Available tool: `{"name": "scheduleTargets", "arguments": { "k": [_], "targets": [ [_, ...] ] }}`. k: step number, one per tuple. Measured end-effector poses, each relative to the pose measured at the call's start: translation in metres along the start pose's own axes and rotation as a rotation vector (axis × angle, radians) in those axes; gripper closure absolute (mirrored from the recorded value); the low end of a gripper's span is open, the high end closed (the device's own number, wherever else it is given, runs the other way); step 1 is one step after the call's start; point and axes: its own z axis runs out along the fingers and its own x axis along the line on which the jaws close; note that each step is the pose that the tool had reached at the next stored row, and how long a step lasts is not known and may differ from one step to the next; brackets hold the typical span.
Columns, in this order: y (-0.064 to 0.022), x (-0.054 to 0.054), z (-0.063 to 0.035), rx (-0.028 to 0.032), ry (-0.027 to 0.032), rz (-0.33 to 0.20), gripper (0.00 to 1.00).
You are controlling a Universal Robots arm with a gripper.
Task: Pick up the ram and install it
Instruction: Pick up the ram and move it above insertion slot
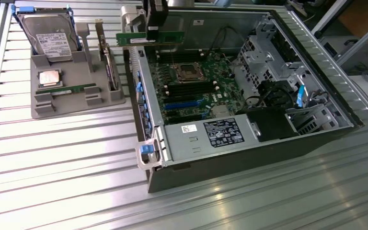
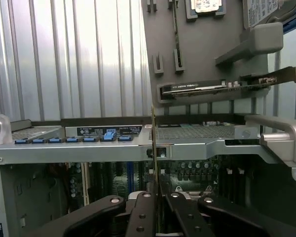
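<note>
The ram (image 1: pixel 171 37) is a narrow green board. It hangs level in the air over the far left rim of the open computer case (image 1: pixel 147 100), with my gripper (image 1: pixel 153 33) shut on its middle from above. In the wrist view the ram (image 2: pixel 154 148) shows edge-on as a thin line rising from between my black fingers (image 2: pixel 140 212), with my gripper (image 2: pixel 157 200) closed around it. Below it lies the motherboard (image 1: pixel 190 98), with its black memory slots (image 1: pixel 185 87) beside the processor socket (image 1: pixel 189 72).
A grey parts holder (image 1: pixel 75 72) stands at the exterior view's left of the case. It carries a hard drive (image 1: pixel 50 33), a square silver processor (image 1: pixel 50 77), a second green stick (image 1: pixel 69 89) and a bracketed card (image 1: pixel 109 62). A power supply (image 1: pixel 210 136) fills the case's near end.
</note>
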Motion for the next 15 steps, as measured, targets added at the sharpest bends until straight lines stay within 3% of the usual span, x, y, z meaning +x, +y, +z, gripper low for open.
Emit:
{"name": "scheduleTargets", "arguments": {
  "k": [9, 15],
  "targets": [
    [-0.0214, -0.001, 0.0009, 0.0, 0.0, 0.0, 0.87],
    [-0.0303, -0.001, 0.0012, 0.0, 0.0001, 0.0, 0.87]
  ]
}}
